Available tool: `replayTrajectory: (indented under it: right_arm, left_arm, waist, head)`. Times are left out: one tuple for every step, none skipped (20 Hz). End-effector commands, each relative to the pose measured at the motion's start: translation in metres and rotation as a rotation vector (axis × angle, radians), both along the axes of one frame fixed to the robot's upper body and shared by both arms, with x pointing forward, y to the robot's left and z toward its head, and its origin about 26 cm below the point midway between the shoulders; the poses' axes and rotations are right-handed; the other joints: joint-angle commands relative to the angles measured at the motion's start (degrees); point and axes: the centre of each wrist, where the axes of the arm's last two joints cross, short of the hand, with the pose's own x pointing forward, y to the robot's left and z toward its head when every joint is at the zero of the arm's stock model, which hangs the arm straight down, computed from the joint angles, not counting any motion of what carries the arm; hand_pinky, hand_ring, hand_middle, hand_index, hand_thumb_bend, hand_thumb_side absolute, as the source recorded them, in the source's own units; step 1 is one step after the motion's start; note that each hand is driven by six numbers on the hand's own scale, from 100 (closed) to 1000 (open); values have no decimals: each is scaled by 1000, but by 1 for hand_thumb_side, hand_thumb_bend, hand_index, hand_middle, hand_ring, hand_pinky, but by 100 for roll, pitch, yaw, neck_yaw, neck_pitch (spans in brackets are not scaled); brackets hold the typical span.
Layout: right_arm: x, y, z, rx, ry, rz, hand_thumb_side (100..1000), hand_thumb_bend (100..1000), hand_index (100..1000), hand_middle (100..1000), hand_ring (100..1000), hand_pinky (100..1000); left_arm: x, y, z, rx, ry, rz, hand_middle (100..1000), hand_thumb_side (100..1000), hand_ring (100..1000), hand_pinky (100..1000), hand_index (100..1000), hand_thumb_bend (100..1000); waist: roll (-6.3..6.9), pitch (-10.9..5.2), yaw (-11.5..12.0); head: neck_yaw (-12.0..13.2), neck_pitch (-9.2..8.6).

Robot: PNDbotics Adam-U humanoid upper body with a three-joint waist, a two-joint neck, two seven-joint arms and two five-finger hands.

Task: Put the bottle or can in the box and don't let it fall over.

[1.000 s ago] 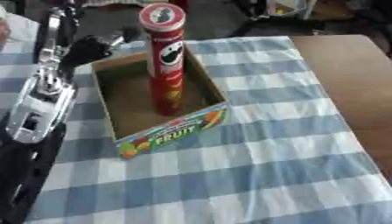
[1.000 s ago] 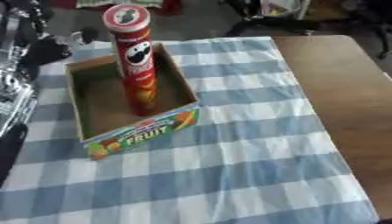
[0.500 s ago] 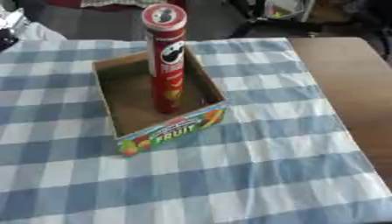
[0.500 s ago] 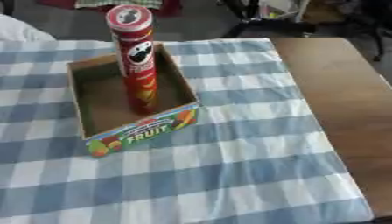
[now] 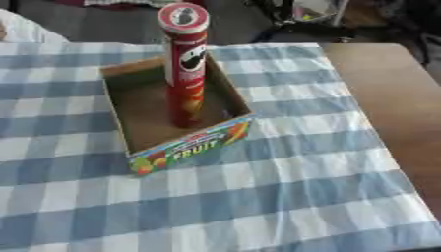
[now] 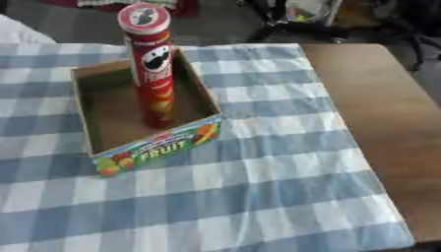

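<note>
A tall red crisp can [image 5: 185,64] with a red lid stands upright inside an open cardboard box [image 5: 129,140], near the box's middle. The box is shallow and brown, and its front panel bears fruit pictures and the word FRUIT [image 6: 164,150]. It sits left of centre on the blue and white checked cloth [image 5: 284,187]. Nothing touches the can. Neither of my hands shows in either view.
The cloth covers most of a brown wooden table [image 5: 392,98], whose bare top shows along the right side. Beyond the far edge lie a dark floor and dark furniture legs [image 6: 301,27]. Something white [image 5: 26,29] shows at the top left corner.
My left arm, which stood at the left edge by the box one second ago, has left the view. The can stays upright in the box. The camera has shifted a little.
</note>
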Motion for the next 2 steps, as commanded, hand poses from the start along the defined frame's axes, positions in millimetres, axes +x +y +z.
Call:
replayTrajectory:
  right_arm:
    - [-2, -3, 11, -36, -29, 1, 791, 100, 776, 903, 1000, 873]
    - [-2, -3, 11, -36, -29, 1, 791, 100, 776, 903, 1000, 873]
  left_arm:
    - [-7, 0, 13, 15, -46, 8, 824, 120, 960, 1000, 805, 817]
    - [-8, 0, 13, 15, -46, 9, 824, 120, 960, 1000, 805, 817]
  waist:
    - [20, -71, -11]
    - [20, -71, -12]
  head:
    - [10, -47]
    - [10, -47]
